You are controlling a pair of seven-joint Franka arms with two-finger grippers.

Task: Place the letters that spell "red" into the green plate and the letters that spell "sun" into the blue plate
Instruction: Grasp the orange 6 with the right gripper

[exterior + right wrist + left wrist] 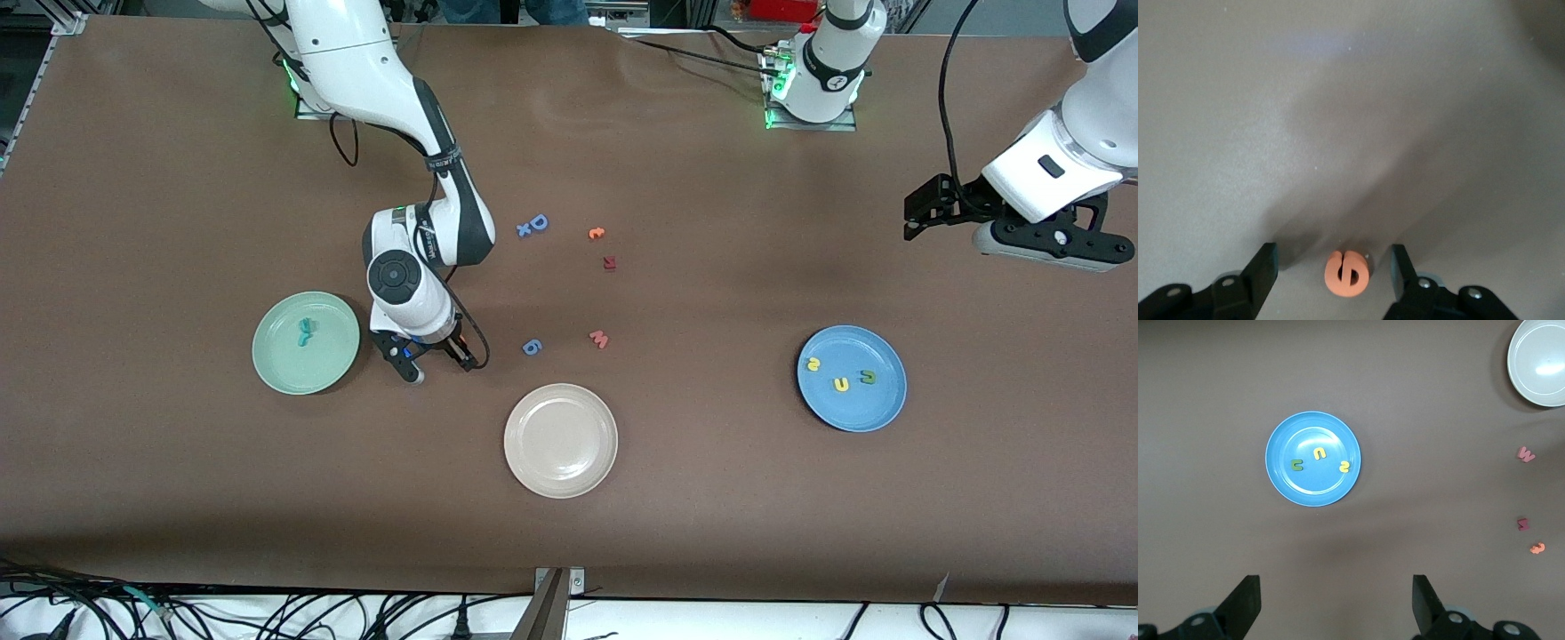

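1. Right gripper (433, 357) is low at the table just beside the green plate (276, 373), on the side toward the cream-white plate (524, 462). Its fingers (1265, 267) stand apart either side of the orange "e" (1347, 273), not yet touching it.
2. That "e" lies flat on the table between the jaws; in the front view the gripper hides it.
3. Two teal letters (306, 332) already lie in the green plate, touching one another.
4. Left gripper (925, 213) hangs over the table at the left arm's end, waiting with its jaws wide apart and holding nothing.
5. Well away from the green plate, the blue plate (880, 413) holds the yellow "s" (813, 364), the yellow "u" (841, 384) and the green "n" (867, 377), so "sun" looks finished.
6. Judged risks: the "e" is thin and flat, so fingers closing too high could slide over it, and closing off-centre could flick it sideways.
7. A weak pinch on the foam edge could let it drop short of the green plate during the carry.
8. Releasing it near the rim might let it bounce out or land on the teal letters.
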